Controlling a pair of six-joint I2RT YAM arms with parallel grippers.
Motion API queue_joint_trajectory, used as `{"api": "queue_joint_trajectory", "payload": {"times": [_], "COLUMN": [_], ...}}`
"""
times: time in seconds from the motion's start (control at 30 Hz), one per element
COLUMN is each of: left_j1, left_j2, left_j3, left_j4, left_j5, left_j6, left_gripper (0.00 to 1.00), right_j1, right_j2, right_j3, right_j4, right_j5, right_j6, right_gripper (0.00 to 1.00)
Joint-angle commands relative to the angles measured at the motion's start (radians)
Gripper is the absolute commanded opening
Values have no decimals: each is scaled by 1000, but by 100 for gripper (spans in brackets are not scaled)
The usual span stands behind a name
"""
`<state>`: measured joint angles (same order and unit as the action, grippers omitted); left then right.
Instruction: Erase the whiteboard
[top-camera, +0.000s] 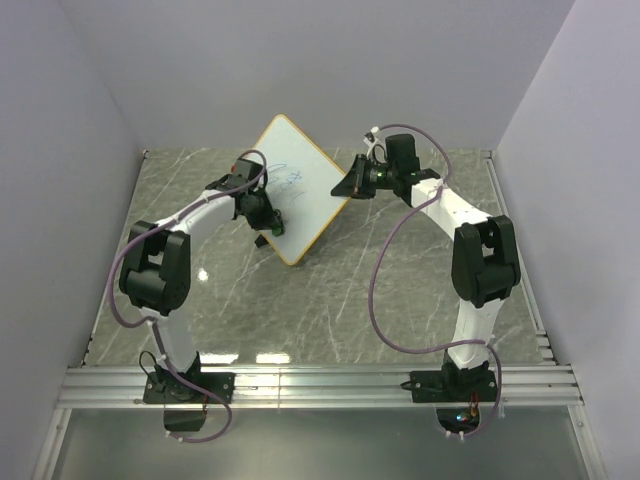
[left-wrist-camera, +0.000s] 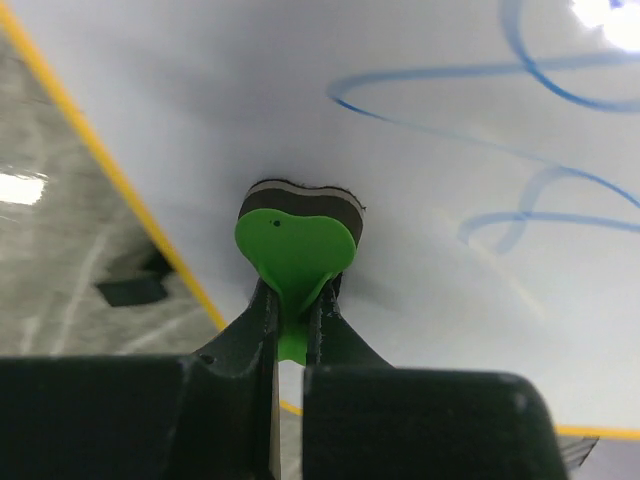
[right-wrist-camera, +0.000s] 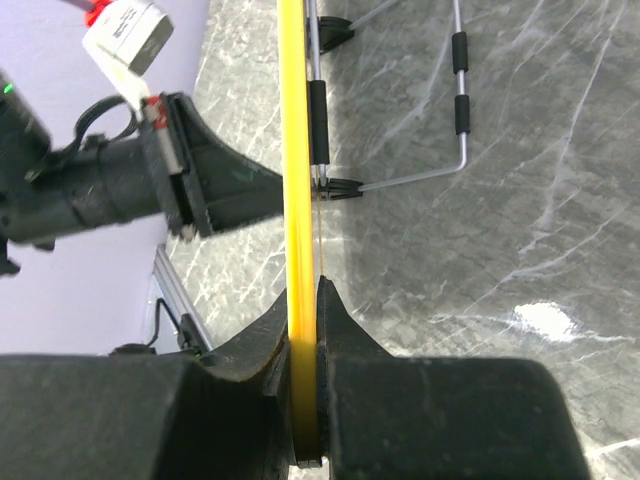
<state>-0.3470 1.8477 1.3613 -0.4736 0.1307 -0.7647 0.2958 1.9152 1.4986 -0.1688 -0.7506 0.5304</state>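
Two grips noted: whiteboard (top-camera: 300, 190), standing tilted on table (top-camera: 330, 310), is pinched at its frame edge by right gripper (right-wrist-camera: 304, 320); green eraser (left-wrist-camera: 295, 250) is clamped in left gripper (left-wrist-camera: 293, 310). Board judged light, stiff, slick-faced; best held by frame.

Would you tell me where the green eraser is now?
In the left wrist view, the green eraser is pinched in the left claw, pad against the whiteboard, left of the blue scribbles.

Lab cell: bare walls (top-camera: 330, 60), aluminium mounting rails (top-camera: 320, 385).
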Motion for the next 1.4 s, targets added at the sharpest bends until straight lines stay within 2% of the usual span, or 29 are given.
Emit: {"api": "queue_joint_trajectory", "payload": {"times": [0.0, 0.1, 0.33, 0.53, 0.6, 0.7, 0.9, 1.0, 1.07, 1.17, 1.37], "left_j1": [0, -33, -167, -184, -181, -158, -37, 25, 63, 89, 45], "left_j2": [87, 110, 218, 242, 249, 231, 130, 101, 108, 171, 209], "left_j3": [-10, 83, 480, 626, 641, 579, 233, 141, 82, 145, 416], "left_j4": [26, 7, -77, -85, -105, -86, 6, 35, 53, -2, -65], "left_j5": [-22, 1, 83, 96, 84, 67, 46, 37, 82, 112, 162], "left_j6": [5, 2, 7, -16, -12, -22, -38, -16, 14, 66, 94], "left_gripper": [0, 0, 0, 0, 0, 0, 0, 0, 0, 0, 0], "right_j1": [16, 17, 16, 17, 16, 17, 17, 16, 16, 17, 25], "right_j2": [-44, -42, -30, -27, -24, -25, -33, -38, -38, -39, -38], "right_j3": [5, -1, 5, -1, -1, 2, -1, -5, -8, -14, -21], "right_j4": [-98, -94, -92, -92, -92, -95, -101, -100, -98, -100, -100], "right_j5": [19, 19, 14, 13, 13, 16, 22, 22, 22, 20, 28], "right_j6": [52, 54, 56, 52, 52, 49, 43, 43, 45, 45, 43], "right_gripper": [0, 0, 0, 0, 0, 0, 0, 0, 0, 0, 0]}}
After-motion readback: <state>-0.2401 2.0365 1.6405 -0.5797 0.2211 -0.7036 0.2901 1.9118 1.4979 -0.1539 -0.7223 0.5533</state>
